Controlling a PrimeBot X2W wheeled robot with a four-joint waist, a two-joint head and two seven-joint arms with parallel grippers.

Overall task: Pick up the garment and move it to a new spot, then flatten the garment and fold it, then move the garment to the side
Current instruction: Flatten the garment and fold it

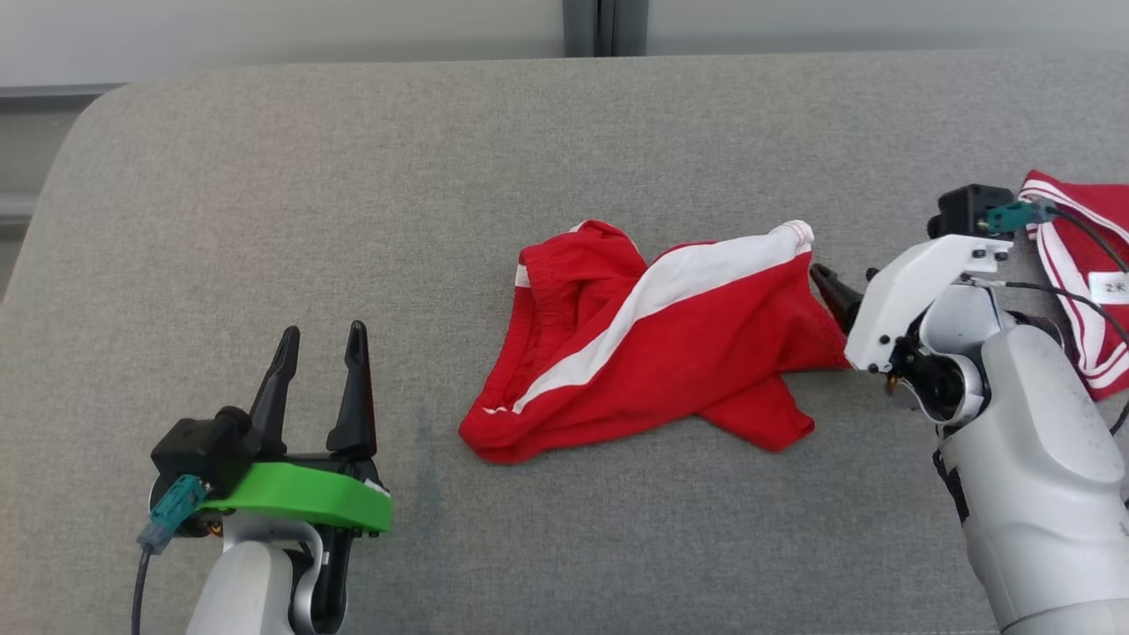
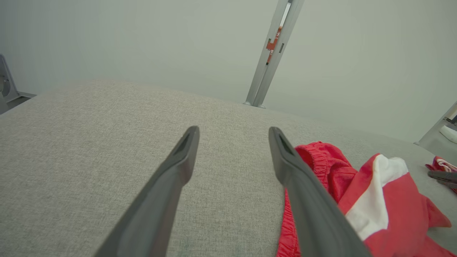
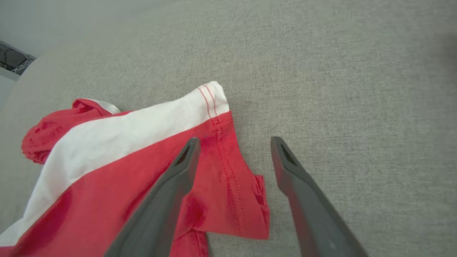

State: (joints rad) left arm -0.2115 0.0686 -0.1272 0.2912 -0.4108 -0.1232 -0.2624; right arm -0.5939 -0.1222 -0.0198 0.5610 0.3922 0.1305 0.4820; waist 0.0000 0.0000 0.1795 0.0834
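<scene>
Jaws stand wide on the right gripper (image 3: pixel 234 141), straddling the hem corner of the crumpled red garment (image 1: pixel 653 344), which lies mid-way along the grey cushion (image 1: pixel 265 176); nothing is held. The left gripper (image 1: pixel 323 331) is equally wide and empty, near the garment's other end. Closing here could catch one thin layer that slips free, or pinch the upholstery beneath.

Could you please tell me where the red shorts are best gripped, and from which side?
Probably the stitched leg hem at the right end of the red shorts, approached from the right. That edge lies free and fairly flat on the grey cushion, whereas the waistband end is bunched. The open right gripper straddles it, one finger over fabric, the other over bare cushion.
</scene>
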